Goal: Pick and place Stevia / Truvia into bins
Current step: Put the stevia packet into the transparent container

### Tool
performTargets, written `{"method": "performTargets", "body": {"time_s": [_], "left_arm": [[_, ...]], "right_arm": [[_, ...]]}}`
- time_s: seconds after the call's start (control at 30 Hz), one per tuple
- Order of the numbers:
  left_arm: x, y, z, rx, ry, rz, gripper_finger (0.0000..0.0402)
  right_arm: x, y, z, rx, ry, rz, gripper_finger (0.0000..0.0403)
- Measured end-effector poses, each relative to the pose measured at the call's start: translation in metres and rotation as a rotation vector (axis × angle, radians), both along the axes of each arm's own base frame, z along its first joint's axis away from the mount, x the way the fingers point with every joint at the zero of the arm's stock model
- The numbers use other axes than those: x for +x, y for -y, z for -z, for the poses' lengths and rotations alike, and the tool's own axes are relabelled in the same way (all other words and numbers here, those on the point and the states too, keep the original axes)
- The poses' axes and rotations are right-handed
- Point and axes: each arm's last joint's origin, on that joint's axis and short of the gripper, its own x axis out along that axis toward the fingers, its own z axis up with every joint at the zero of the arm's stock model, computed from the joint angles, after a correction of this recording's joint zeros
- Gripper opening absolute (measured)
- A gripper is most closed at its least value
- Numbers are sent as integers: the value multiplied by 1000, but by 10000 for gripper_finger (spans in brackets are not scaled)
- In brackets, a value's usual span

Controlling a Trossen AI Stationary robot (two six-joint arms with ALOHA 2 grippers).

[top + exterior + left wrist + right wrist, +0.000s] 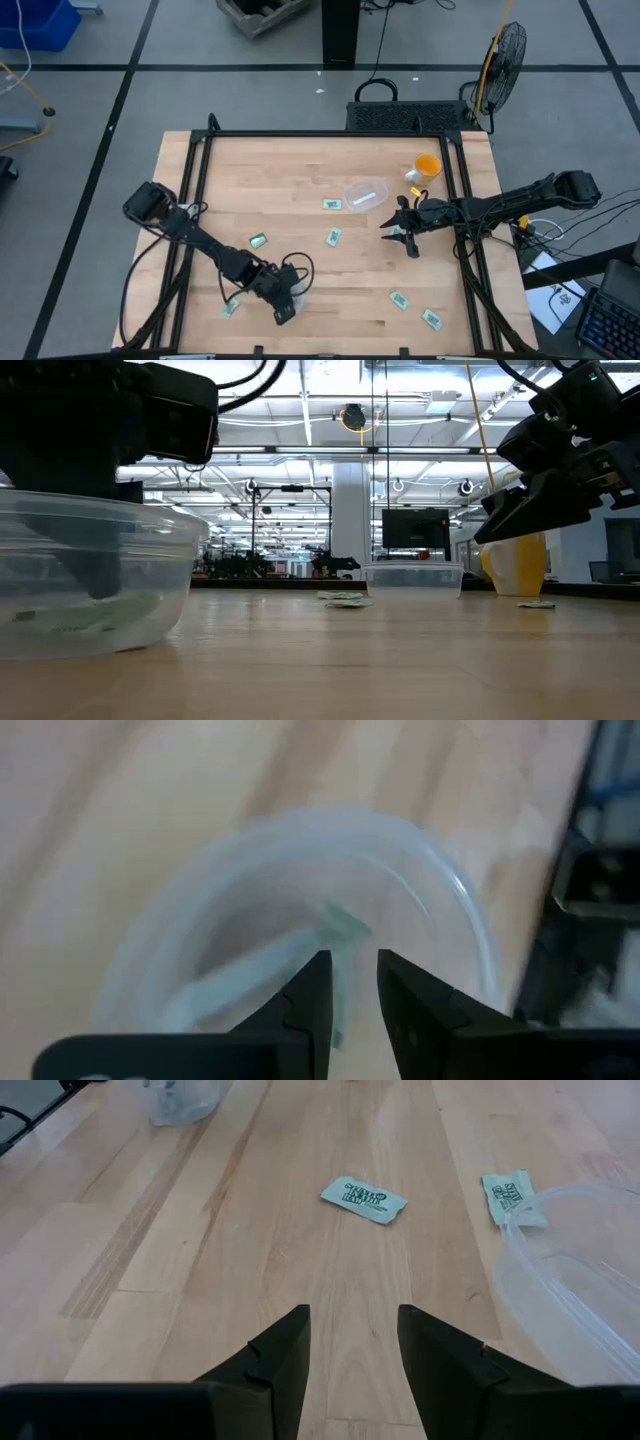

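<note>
Down inside the near clear bowl [300,910], the left gripper [352,982] has jaws slightly parted over a pale green sachet [340,925]. Right gripper [352,1342] hovers wide above the desk [200,1280], empty.

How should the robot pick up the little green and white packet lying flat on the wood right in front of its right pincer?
The small green-and-white paper sachet lies flat on the wooden table, so there is probably no side to grab. Best to come straight down from above with the open right pincer and pinch across its short width near the middle.
</note>
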Motion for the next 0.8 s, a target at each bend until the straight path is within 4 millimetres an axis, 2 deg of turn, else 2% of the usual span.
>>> {"method": "performTargets", "body": {"time_s": [0.2, 0.33, 0.43, 0.6, 0.8], "left_arm": [[8, -14, -1, -86, -42, -9, 88], [11, -22, -15, -74, 28, 23, 88], [8, -28, -35, -38, 115, 46, 88], [-6, -35, -88, 124, 345, 118, 88], [-26, -58, -137, 486, 593, 63, 88]], "right_arm": [[0, 0, 0, -12, 2, -7, 144], [0, 0, 0, -6, 1, -3, 144], [0, 0, 0, -1, -4, 0, 144], [-1, 0, 1, -17, -25, 11, 144], [11, 1, -24, -79, -106, 93, 144]]}}
